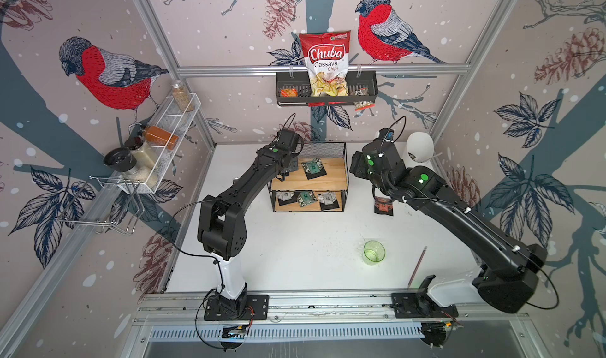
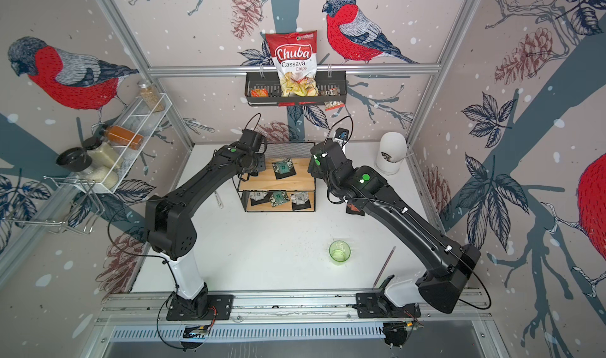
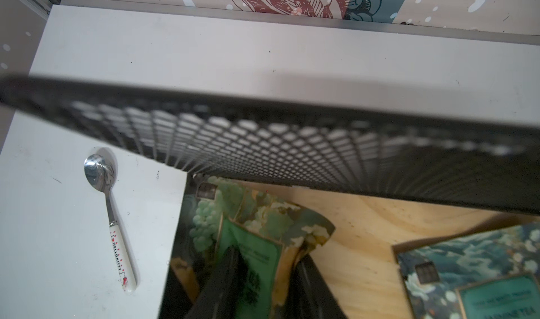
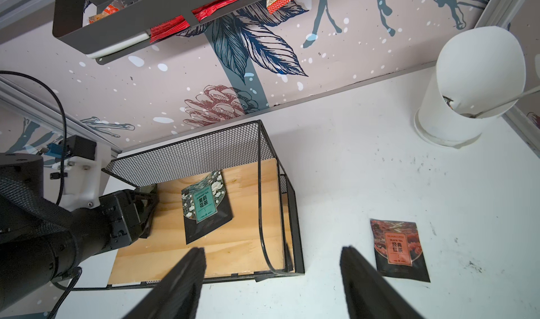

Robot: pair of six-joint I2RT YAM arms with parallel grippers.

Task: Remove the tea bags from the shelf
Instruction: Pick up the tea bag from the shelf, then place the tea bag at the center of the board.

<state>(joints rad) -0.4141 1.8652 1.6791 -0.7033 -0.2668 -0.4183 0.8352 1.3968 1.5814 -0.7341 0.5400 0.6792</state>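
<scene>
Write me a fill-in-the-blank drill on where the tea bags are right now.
1. The left gripper pinches a ____ tea bag on the shelf's top board.
2. The lower board holds ____ tea bags.
3. The red-orange tea bag lies on the ____, beside the shelf.
4. The right gripper holds ____.

Missing words: green; three; table; nothing
</scene>
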